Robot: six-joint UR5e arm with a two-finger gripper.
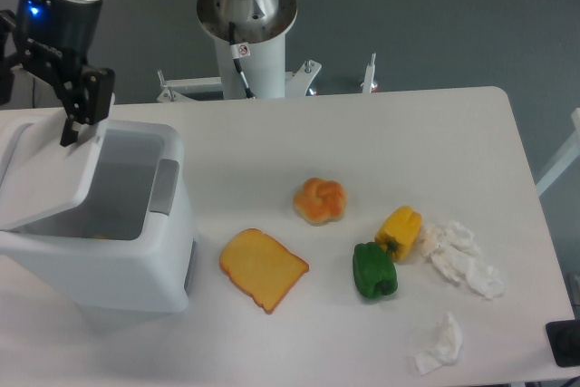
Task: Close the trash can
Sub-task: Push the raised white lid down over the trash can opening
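The trash can point(109, 256) is a big white bin at the table's left front, with a grey latch tab point(164, 186) on its right rim. Its white lid point(47, 174) is hinged on the left and leans at a slant over the opening, leaving the right part of the inside showing. My gripper point(83, 120) hangs from above at the lid's upper far edge, its dark fingers point(69, 129) against that edge. The two fingers stand wide open and hold nothing.
On the table to the right lie a slice of toast point(263, 268), a bun point(320, 199), a green pepper point(374, 270), a yellow pepper point(400, 229) and crumpled tissues point(464, 254). The robot's base point(246, 15) stands behind the table.
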